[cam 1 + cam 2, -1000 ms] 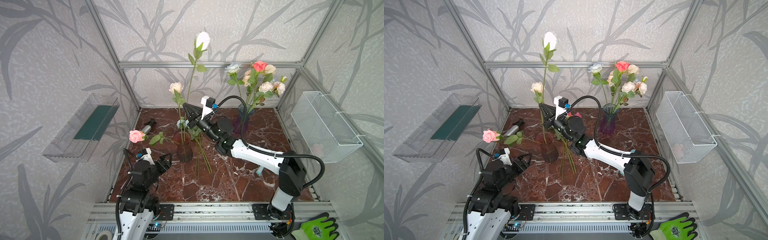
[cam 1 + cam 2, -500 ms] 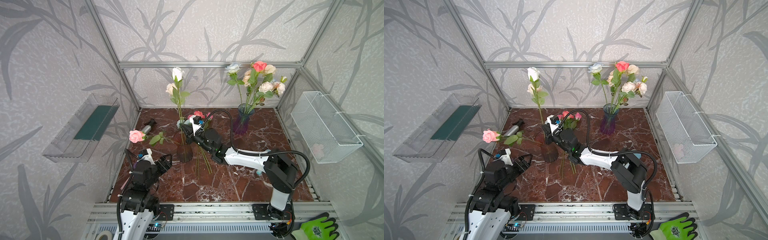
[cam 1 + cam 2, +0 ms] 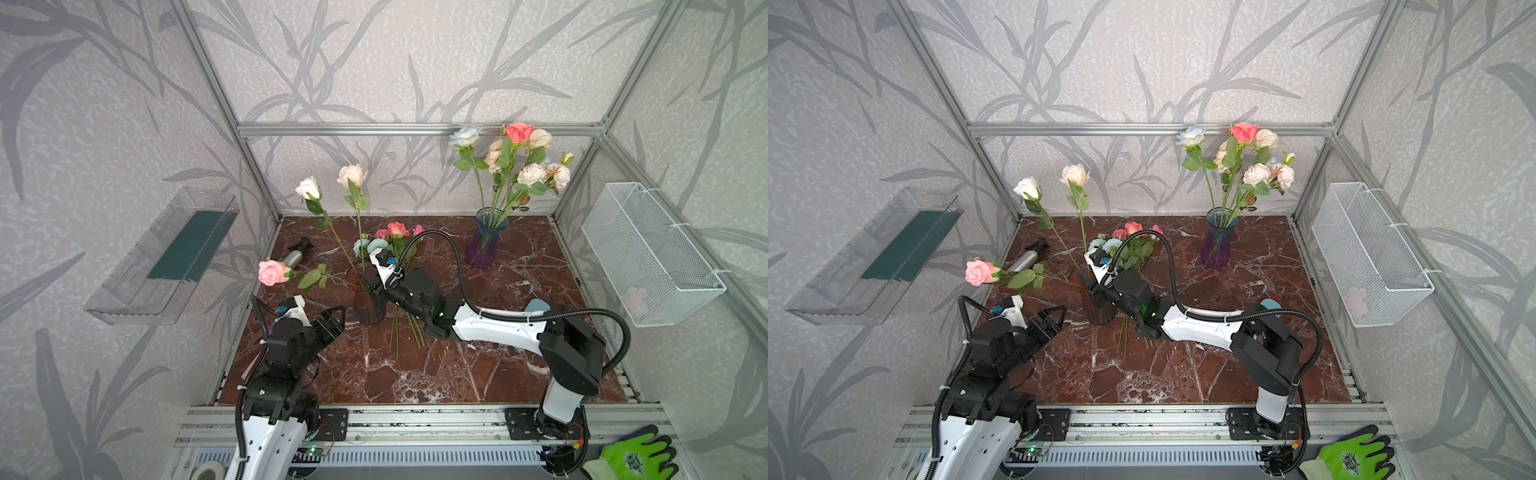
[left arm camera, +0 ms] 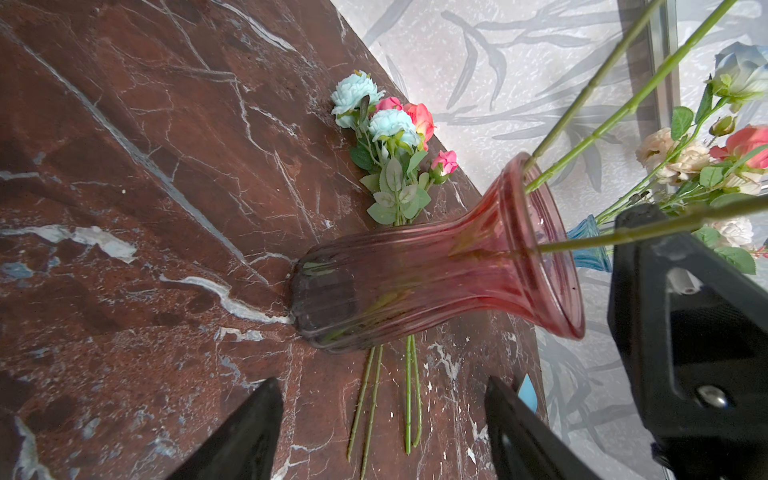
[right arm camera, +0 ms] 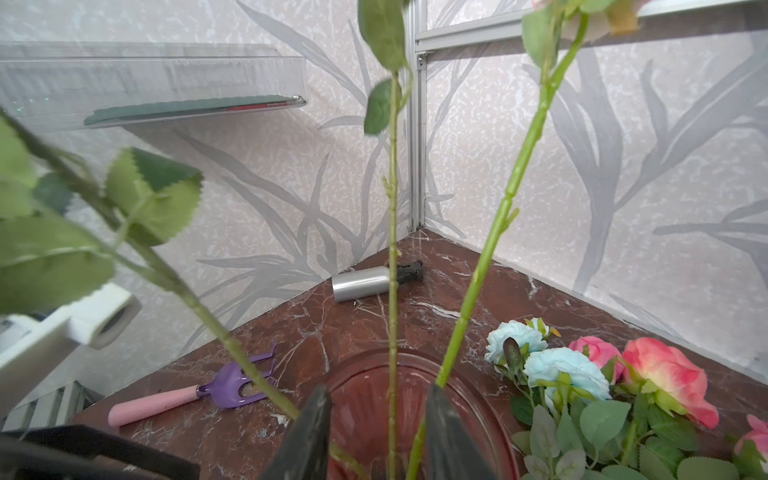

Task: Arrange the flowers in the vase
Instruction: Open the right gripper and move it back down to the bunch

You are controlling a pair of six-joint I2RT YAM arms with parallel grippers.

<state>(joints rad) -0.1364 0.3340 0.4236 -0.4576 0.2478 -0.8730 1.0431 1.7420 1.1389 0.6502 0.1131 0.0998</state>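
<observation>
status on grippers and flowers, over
Left gripper open, empty, near red vase. Right gripper jaws open around stems at vase mouth. Three flowers in; loose bunch on table, right arm over it.

three roses [image 3: 351, 175] lean in the red vase [image 3: 365, 311]; a bunch [image 3: 397, 232] lies beside it.

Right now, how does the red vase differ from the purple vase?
The red vase holds three long stems leaning apart; the purple vase holds a fuller, tighter bunch. The red vase stands mid-table at the right hand; the purple vase stands alone near the back wall. Both are upright glass.
</observation>
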